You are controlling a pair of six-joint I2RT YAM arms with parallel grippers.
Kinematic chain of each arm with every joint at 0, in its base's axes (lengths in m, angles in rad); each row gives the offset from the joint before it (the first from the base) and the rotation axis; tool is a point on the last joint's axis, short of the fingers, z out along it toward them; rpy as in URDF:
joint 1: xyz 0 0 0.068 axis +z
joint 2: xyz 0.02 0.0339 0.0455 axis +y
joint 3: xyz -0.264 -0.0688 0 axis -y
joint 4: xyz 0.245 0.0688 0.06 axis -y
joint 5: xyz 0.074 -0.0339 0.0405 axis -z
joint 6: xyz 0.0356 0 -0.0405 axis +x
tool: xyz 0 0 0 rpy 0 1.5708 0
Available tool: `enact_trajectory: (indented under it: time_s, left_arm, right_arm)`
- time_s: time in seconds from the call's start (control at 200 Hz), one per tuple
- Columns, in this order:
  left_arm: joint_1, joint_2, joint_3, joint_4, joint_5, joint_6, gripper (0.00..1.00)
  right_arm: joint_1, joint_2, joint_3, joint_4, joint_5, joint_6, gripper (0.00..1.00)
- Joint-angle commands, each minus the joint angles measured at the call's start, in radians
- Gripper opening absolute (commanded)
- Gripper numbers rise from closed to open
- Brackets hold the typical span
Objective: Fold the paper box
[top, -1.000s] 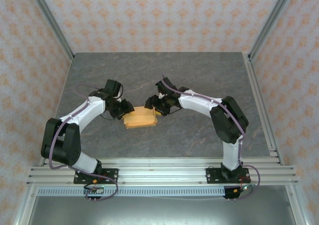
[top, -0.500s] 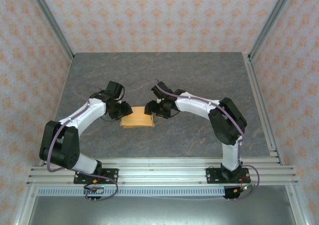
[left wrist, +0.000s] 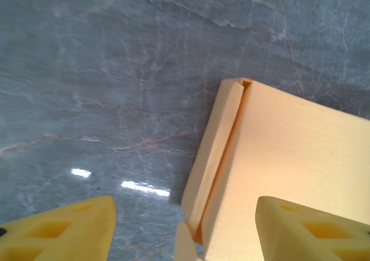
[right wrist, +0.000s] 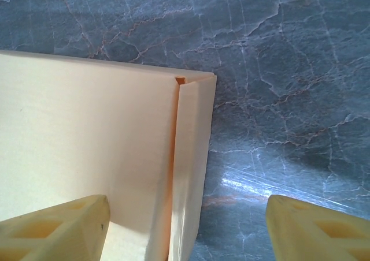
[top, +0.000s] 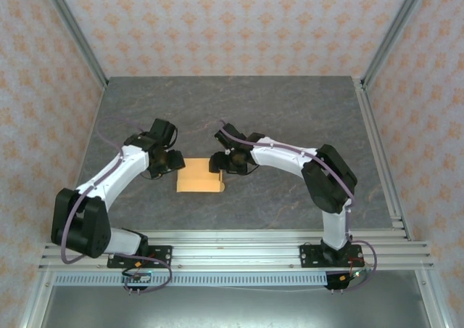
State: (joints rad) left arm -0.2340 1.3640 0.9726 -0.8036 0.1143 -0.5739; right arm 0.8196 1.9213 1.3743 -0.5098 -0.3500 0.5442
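The paper box [top: 199, 177] lies flat on the grey table as a compact tan-orange rectangle with folded side flaps. My left gripper [top: 171, 162] hovers at its left edge, open. In the left wrist view the box [left wrist: 289, 151] has its folded edge between the yellow fingertips [left wrist: 63, 232], which stand wide apart and do not touch it; the left gripper [left wrist: 185, 232] holds nothing. My right gripper [top: 221, 164] is at the box's far right corner, open. In the right wrist view the box [right wrist: 87, 134] has its flap edge under the open right gripper [right wrist: 188, 229].
The marbled grey table [top: 290, 125] has free room all round the box. Metal frame posts and patterned walls border it. An aluminium rail [top: 232, 252] with the arm bases runs along the near edge.
Both grippers have opened wider and let go of the box. It has settled flat on the table, and the left gripper has drawn slightly away from it, while the right has come lower at its right edge.
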Motion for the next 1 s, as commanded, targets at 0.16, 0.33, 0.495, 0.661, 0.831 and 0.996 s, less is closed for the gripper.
enact_trajectory:
  time_s: [0.16, 0.33, 0.495, 0.661, 0.831, 0.996]
  left_arm:
    - [-0.003, -0.078, -0.120, 0.078, 0.037, -0.024, 0.67]
    - [-0.009, -0.003, -0.154, 0.182, 0.109, -0.054, 0.67]
    - [-0.017, 0.034, -0.181, 0.208, 0.076, -0.063, 0.55]
    - [-0.017, 0.080, -0.225, 0.275, 0.106, -0.085, 0.41]
    - [-0.017, 0.104, -0.240, 0.306, 0.092, -0.109, 0.34]
    - [-0.016, 0.073, -0.250, 0.319, 0.104, -0.118, 0.35]
  right_arm:
    - [0.001, -0.004, -0.018, -0.017, 0.042, -0.015, 0.71]
    - [0.000, 0.008, -0.025, -0.007, 0.039, -0.012, 0.69]
    - [0.000, 0.007, -0.050, 0.020, 0.044, -0.014, 0.67]
    - [0.001, 0.009, -0.061, 0.056, 0.038, -0.016, 0.65]
    - [0.000, 0.017, -0.063, 0.076, 0.022, -0.027, 0.64]
    - [0.001, -0.022, -0.089, 0.112, 0.010, -0.048, 0.63]
